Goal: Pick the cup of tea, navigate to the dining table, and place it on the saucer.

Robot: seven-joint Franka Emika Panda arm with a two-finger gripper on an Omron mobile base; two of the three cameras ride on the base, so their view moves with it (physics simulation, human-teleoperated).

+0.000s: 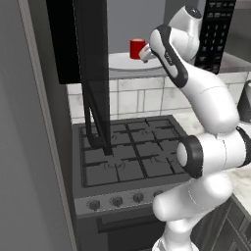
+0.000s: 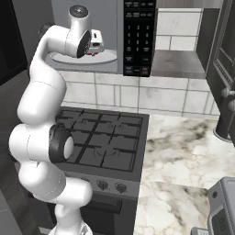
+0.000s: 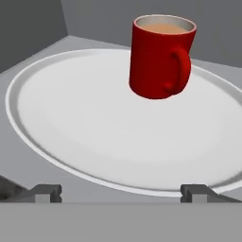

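One red cup [image 3: 159, 57] of tea stands upright on white turntable [image 3: 71, 118] inside open microwave, handle facing hand. Gripper [image 3: 122, 193] spread wide, empty, lined up short of cup, seemingly for reach. Stove [image 1: 130, 152] below.

red cup of tea [image 3: 158, 59] upright on round white plate [image 3: 71, 118], handle facing camera, gripper [image 3: 122, 193] fingertips spread wide below
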